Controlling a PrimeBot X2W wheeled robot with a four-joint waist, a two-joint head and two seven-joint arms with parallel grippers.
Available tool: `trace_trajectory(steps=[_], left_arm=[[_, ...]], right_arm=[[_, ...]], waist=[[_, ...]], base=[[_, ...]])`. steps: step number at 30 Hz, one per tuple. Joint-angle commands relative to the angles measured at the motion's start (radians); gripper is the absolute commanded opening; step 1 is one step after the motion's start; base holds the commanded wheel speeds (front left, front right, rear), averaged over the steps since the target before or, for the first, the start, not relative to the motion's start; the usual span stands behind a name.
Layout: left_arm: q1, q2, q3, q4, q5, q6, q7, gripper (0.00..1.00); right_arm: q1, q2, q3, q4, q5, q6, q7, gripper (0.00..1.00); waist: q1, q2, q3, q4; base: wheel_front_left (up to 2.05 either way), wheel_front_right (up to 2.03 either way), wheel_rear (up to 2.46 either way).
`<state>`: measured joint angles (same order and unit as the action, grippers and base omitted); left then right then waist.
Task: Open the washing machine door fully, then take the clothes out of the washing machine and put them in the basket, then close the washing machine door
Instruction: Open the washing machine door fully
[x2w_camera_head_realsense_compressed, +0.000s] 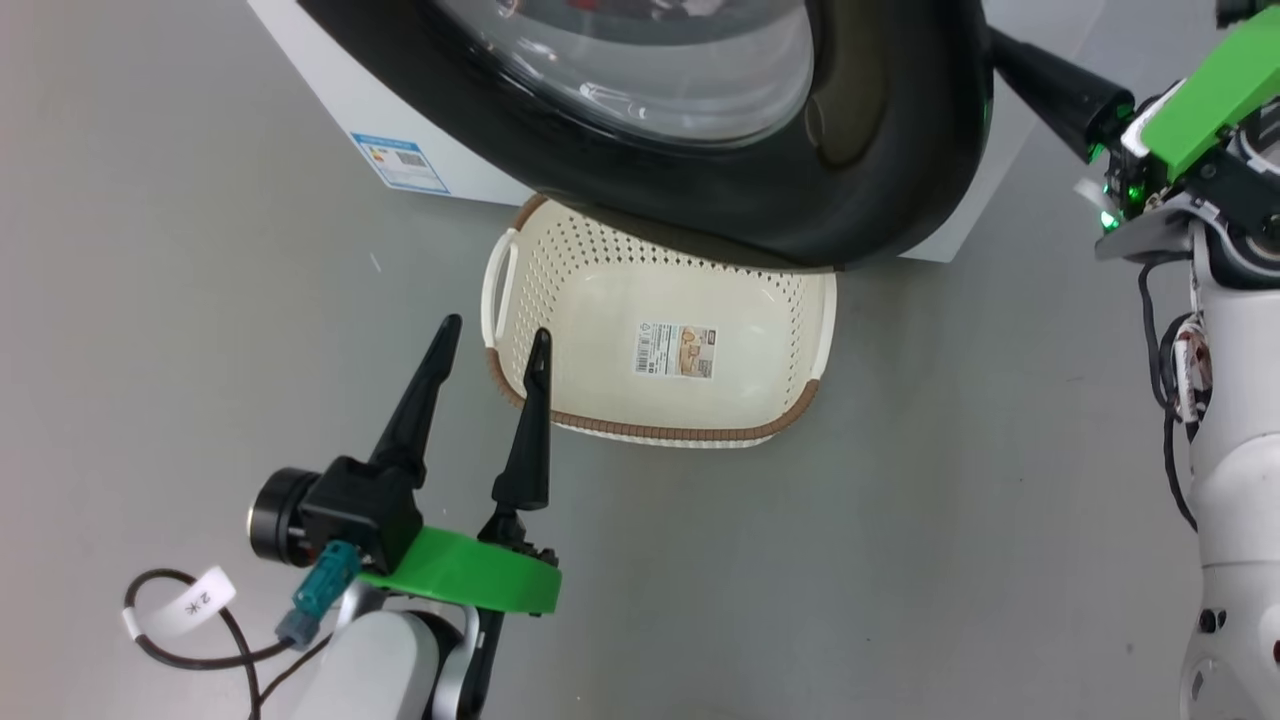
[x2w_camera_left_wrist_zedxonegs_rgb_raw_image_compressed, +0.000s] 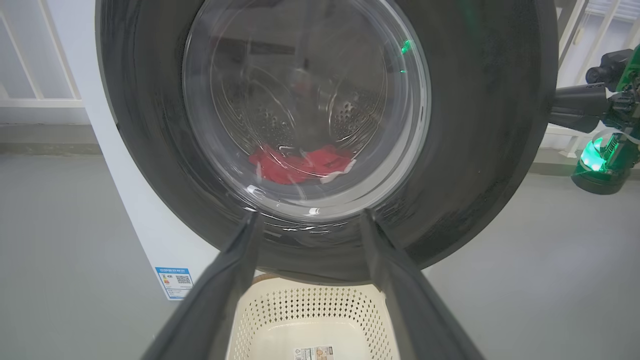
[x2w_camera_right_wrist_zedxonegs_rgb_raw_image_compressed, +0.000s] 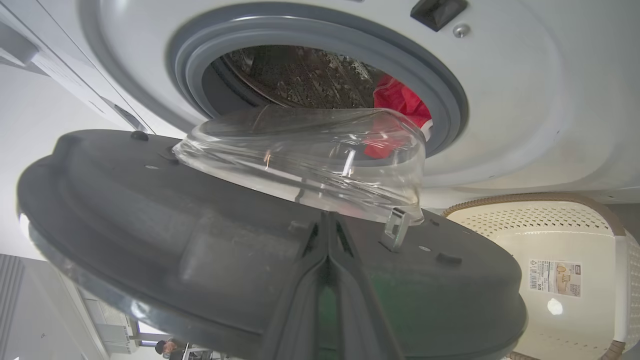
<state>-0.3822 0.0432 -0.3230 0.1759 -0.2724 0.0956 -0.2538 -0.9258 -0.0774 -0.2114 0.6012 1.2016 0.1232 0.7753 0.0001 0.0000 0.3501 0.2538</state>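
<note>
Grey floor (x2w_camera_head_realsense_compressed: 900, 500), smooth; white washing machine (x2w_camera_head_realsense_compressed: 330, 90) stands at its far side. The basket (x2w_camera_head_realsense_compressed: 650, 432) sits on the floor under the part-open washing machine door (x2w_camera_head_realsense_compressed: 880, 150), its rim just beside the left gripper (x2w_camera_head_realsense_compressed: 496, 328) fingertips.

Left wrist view: clothes (x2w_camera_left_wrist_zedxonegs_rgb_raw_image_compressed: 295, 167) seen through the glass bowl (x2w_camera_left_wrist_zedxonegs_rgb_raw_image_compressed: 305, 100), beyond the fingertips.

Right wrist view: door's inner face and the exposed drum (x2w_camera_right_wrist_zedxonegs_rgb_raw_image_compressed: 300, 75).

Left arm hovers low, fingers spread wide, holding nothing. Right gripper (x2w_camera_right_wrist_zedxonegs_rgb_raw_image_compressed: 328, 225) has its fingers pressed together, tips against the door's inner face.

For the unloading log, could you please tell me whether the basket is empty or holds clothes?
Empty where visible: the basket shows only bare floor and its paper label; the red clothes lie inside the drum.
</note>
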Motion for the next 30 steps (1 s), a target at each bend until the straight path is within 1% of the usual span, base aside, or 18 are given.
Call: trace_trajectory(steps=[1, 11, 30], left_arm=[[0.015, 0.019, 0.030, -0.018, 0.005, -0.002, -0.008, 1.00], [0.034, 0.029, 0.028, -0.014, -0.001, 0.004, -0.008, 1.00], [0.072, 0.041, 0.029, -0.025, -0.018, 0.028, -0.006, 1.00]], right_arm=[[0.009, 0.027, 0.024, -0.037, 0.014, 0.008, 0.012, 0.00], [0.088, 0.027, 0.094, -0.083, 0.089, 0.008, 0.005, 0.00], [0.241, 0.027, 0.209, -0.169, 0.166, 0.008, -0.001, 0.00]], waist=[[0.0000, 0.0000, -0.010, 0.003], [0.0000, 0.0000, -0.053, 0.015], [0.0000, 0.0000, -0.128, 0.031]], base=[[0.00, 0.00, 0.00], [0.00, 0.00, 0.00], [0.00, 0.00, 0.00]])
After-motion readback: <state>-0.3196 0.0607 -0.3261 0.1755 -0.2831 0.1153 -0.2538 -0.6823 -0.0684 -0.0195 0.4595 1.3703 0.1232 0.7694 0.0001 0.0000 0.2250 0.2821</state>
